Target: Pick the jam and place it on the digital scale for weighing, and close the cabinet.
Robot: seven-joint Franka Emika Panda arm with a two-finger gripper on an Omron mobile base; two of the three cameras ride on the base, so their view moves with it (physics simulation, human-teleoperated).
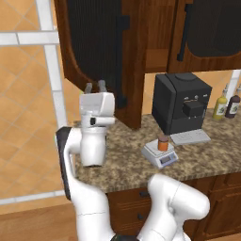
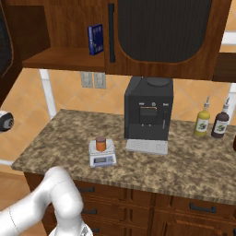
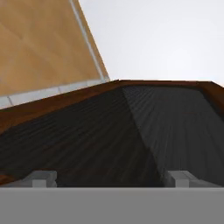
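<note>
the hand (image 1: 95, 87) is up at the open left door of the cabinet (image 1: 101, 52), fingers spread wide, holding nothing, tips right by the dark glass panel. the jam (image 1: 163, 142) sits on the digital scale (image 1: 160, 154), on the table (image 1: 207, 157) beside the coffee machine (image 1: 181, 102).

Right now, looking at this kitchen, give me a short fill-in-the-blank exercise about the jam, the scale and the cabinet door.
1. The jam stands on top of the digital scale, which sits to the ____ of the coffee machine in the right base view.
2. The left door of the cabinet hangs ____.
3. The gripper points up at that door with its jaws ____.

Missing words: left; open; open
</note>
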